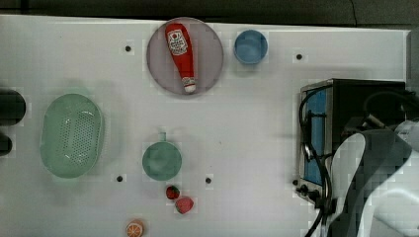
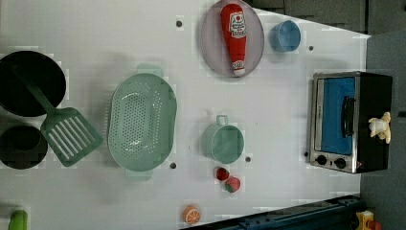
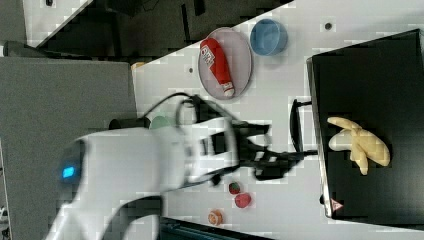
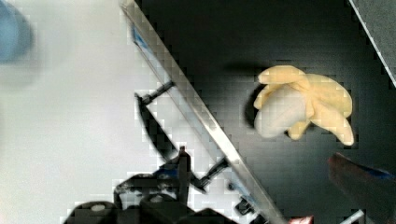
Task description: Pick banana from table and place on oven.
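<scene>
The banana [image 3: 360, 145] lies free on the black top of the oven [image 3: 370, 75], its peel flaps splayed and its whitish tip showing in the wrist view [image 4: 303, 107]. In the left view the banana [image 2: 380, 127] rests near the right edge of the oven [image 2: 349, 122]. My gripper [image 3: 270, 160] hangs open, high above the front edge of the oven, apart from the banana. Nothing sits between its fingertips [image 4: 364, 184]. In the top view my arm [image 1: 375, 173] covers much of the oven [image 1: 316, 138] and hides the banana.
A red ketchup bottle [image 1: 180, 54] lies on a grey plate [image 1: 210, 54], with a blue cup [image 1: 251, 47] beside it. A green colander [image 1: 71, 136], a green mug [image 1: 162, 160], two toy strawberries [image 1: 179, 198] and an orange slice [image 1: 134, 228] stand on the table.
</scene>
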Controlling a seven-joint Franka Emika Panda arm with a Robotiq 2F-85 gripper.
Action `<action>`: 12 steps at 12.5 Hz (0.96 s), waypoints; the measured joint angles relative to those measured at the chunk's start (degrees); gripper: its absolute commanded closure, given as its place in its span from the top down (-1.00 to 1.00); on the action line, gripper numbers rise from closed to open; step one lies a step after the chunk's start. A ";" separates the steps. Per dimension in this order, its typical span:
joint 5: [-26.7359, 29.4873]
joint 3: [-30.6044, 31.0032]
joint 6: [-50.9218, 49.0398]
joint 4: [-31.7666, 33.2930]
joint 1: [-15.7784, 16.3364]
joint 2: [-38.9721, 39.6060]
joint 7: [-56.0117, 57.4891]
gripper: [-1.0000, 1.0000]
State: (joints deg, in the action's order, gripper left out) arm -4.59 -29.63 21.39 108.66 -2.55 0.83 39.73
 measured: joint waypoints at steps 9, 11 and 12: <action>2.25 26.00 -12.10 -1.12 6.14 -10.37 -37.50 1.00; 2.65 27.91 -12.89 -0.73 7.62 -10.48 -39.39 1.00; 1.88 28.21 -13.97 -0.73 7.92 -10.79 -39.45 1.00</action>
State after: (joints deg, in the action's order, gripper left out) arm -2.72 -1.42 7.42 107.93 5.37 -9.96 0.27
